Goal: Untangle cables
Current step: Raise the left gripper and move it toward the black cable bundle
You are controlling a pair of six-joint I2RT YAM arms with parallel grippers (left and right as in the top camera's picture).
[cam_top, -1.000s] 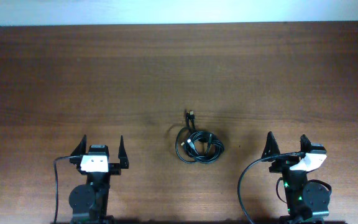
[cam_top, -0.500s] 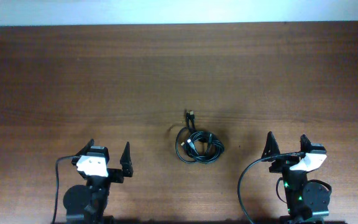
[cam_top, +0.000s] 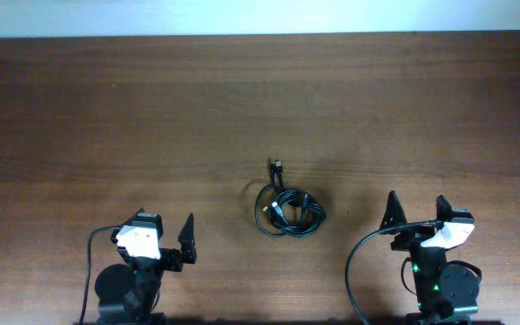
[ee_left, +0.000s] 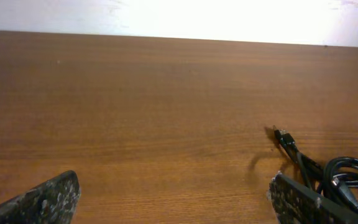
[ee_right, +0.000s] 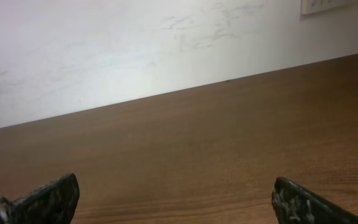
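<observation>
1. While sitting low at the near edge of the worktop [cam_top: 106, 108], holds the left arm [cam_top: 138, 242] angled slightly toward the middle, left jaws spread wide and gripping nothing.
2. Points the right arm [cam_top: 442, 239] straight at the far edge, right jaws equally wide and empty.
3. Has the cables [cam_top: 292, 209] bunched in one loose coil near the worktop's middle, between both arms and well apart from each.
4. Shows one plug end [cam_top: 276, 165] sticking out of the coil toward the far edge, along the near-far line.
</observation>
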